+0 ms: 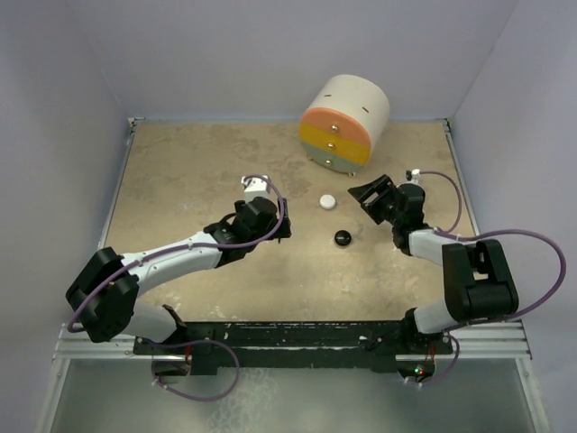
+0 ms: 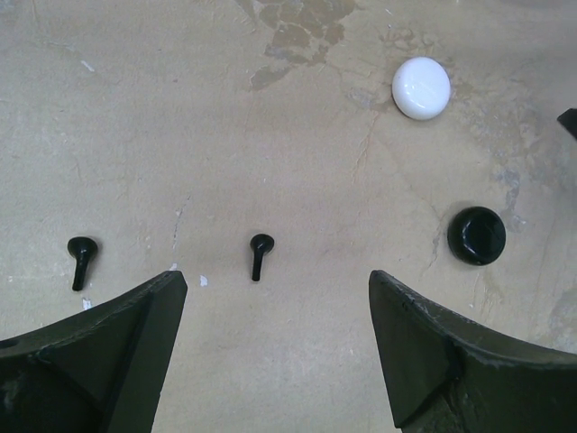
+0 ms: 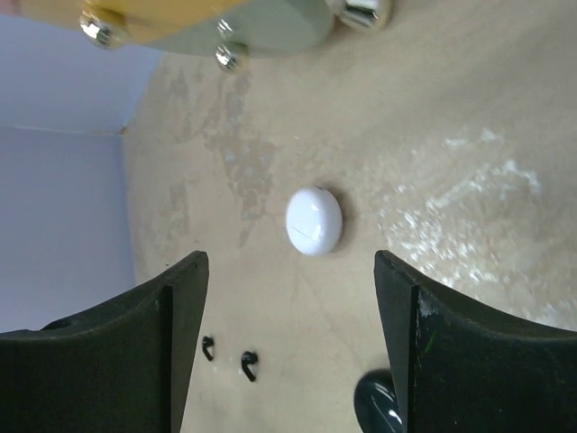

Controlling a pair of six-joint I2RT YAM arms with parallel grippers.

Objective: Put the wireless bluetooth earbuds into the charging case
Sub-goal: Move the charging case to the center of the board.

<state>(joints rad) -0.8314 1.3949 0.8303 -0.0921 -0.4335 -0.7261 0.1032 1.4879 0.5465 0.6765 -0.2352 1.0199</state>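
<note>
Just ahead of the left gripper [image 2: 278, 281], jaws spread wide, one black earbud [image 2: 260, 255] lay centred between them, stem pointing back at the claw; the other earbud [image 2: 81, 260] lay beyond one finger, the charging case [image 2: 476, 234] beyond the opposite; the right gripper [image 3: 290, 263], likewise open, hung farther off

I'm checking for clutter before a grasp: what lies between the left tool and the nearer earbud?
Nothing. In the left wrist view, only bare table separates the open left tool from the earbud just ahead of its gap.
</note>
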